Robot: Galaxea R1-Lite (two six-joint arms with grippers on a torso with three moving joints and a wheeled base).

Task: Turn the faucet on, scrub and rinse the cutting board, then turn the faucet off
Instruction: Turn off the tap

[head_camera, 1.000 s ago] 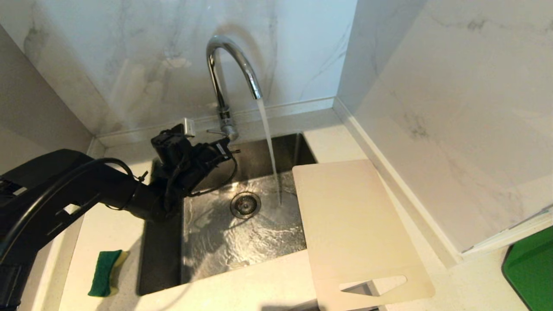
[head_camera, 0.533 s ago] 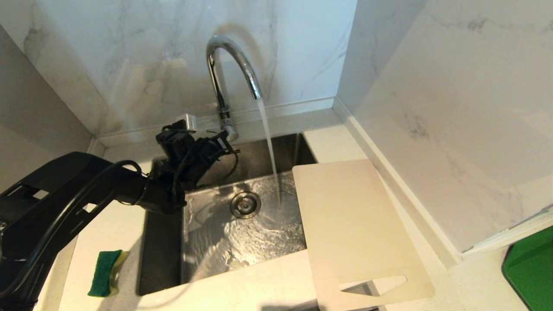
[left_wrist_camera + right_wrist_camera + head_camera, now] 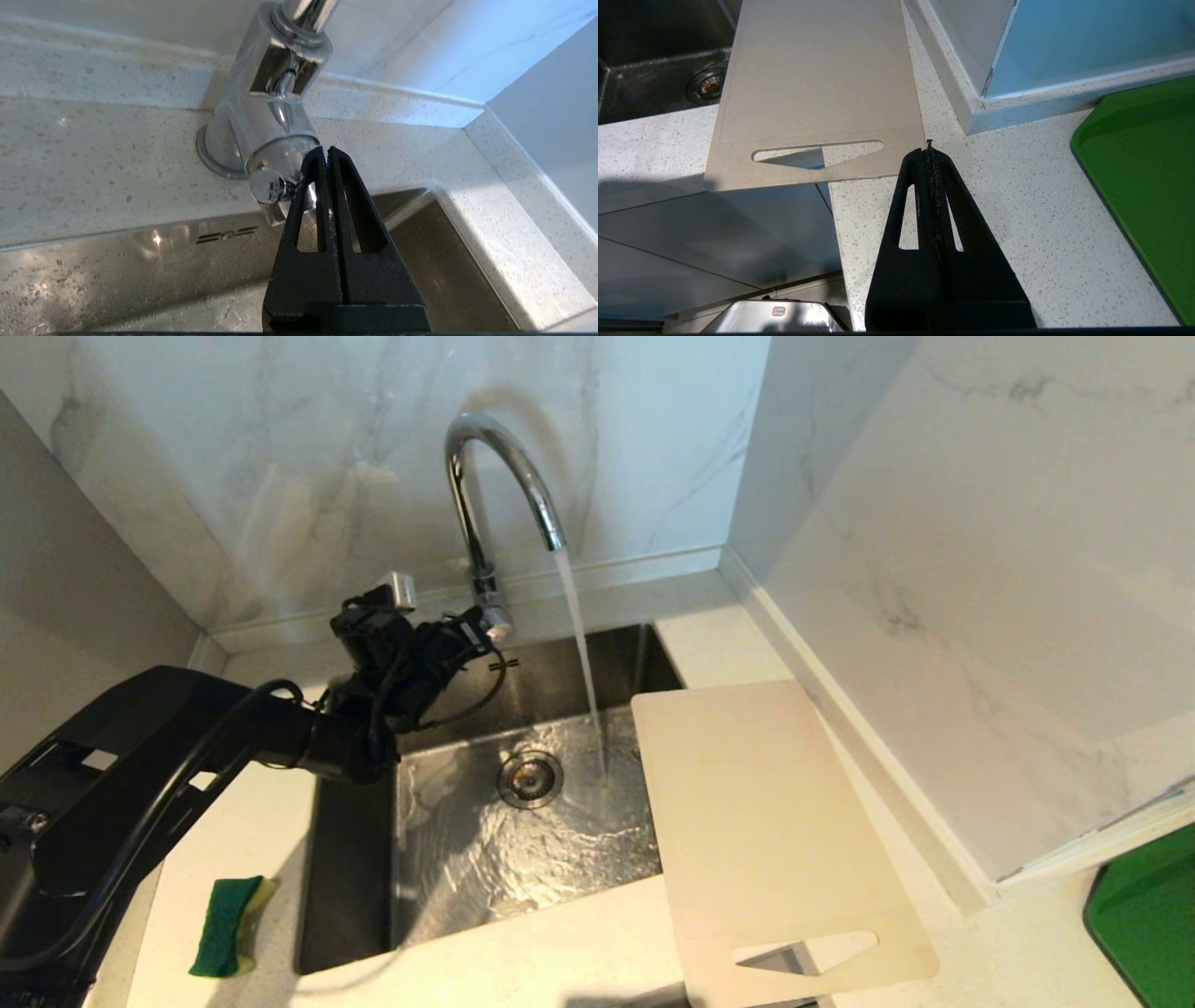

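Two risks: left pincer, tips pressed together, empty, against faucet lever – could slip off; cutting board overhanging counter edge, unrinsed, could tip

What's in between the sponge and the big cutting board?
The sink lies between them in the head view, its floor wet and rippling, with the drain toward the back. The sponge sits on the left counter, the cutting board overlaps the sink's right edge.

A kitchen — steel sink, marble walls, stone counter.
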